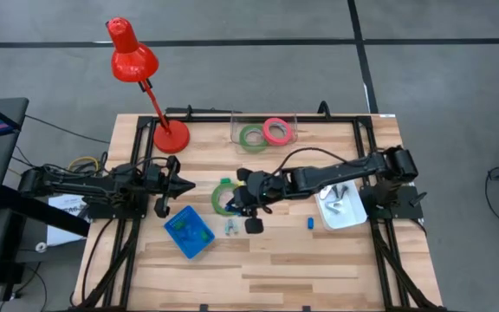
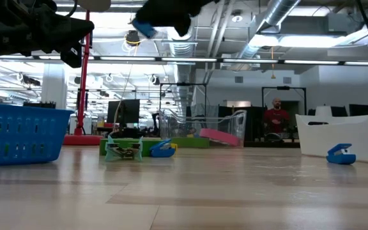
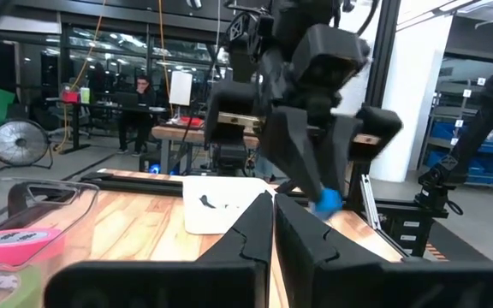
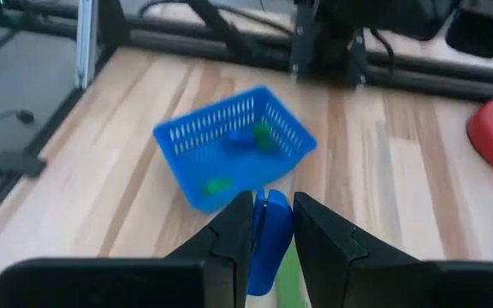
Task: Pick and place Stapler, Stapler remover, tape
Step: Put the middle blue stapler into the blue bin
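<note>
Blue piece pinched in right gripper, raised over table middle, just right of blue basket. Green tape ring flat on wood beside that gripper; green and pink rings far, in clear bin. Left gripper at left, jaws pressed together, empty.

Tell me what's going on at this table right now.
The right gripper is shut on a small blue piece and holds it raised above the wooden table, near the blue basket, which already has a few small pieces inside. The left gripper waits with its jaws shut at the table's left side. A green tape ring lies under the right arm; two more rings sit in a clear container at the back.
</note>
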Controlling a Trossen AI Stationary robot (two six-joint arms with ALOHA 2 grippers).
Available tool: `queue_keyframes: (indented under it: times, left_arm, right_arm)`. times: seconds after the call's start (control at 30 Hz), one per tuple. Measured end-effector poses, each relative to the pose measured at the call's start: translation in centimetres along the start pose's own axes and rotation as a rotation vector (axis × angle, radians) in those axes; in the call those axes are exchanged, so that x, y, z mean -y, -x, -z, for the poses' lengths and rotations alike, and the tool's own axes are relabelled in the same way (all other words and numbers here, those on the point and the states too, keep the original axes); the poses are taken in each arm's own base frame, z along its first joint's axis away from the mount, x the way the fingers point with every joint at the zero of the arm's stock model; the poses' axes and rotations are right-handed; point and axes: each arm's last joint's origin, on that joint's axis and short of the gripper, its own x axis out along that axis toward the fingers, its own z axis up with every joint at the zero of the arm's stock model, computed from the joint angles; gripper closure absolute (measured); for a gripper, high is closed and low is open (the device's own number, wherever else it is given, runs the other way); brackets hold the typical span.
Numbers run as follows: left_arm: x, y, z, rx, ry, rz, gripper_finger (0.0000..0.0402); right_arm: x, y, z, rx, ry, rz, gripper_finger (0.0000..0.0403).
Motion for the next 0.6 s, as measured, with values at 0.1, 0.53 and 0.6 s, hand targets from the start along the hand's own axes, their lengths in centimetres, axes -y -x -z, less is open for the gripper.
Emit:
queue_keyframes:
  times: [0.1, 0.53, 0.6]
  left_arm:
    - [0.0, 0.0, 0.0, 0.0, 0.0, 0.0, 0.0394]
    - [0.0, 0.0, 0.0, 0.001, 0.0, 0.0, 0.0394]
    - [0.0, 0.0, 0.0, 0.001, 0.0, 0.0, 0.0394]
  right_arm:
    - [-0.1, -1.3, -0.2, 0.017, 0.001, -0.02, 0.0329]
    - [-0.7, -6.4, -1.4, 0.04, 0.006, -0.061, 0.0329]
    - [-0.7, -7.2, -1.3, 0.033, 0.006, -0.065, 0.0329]
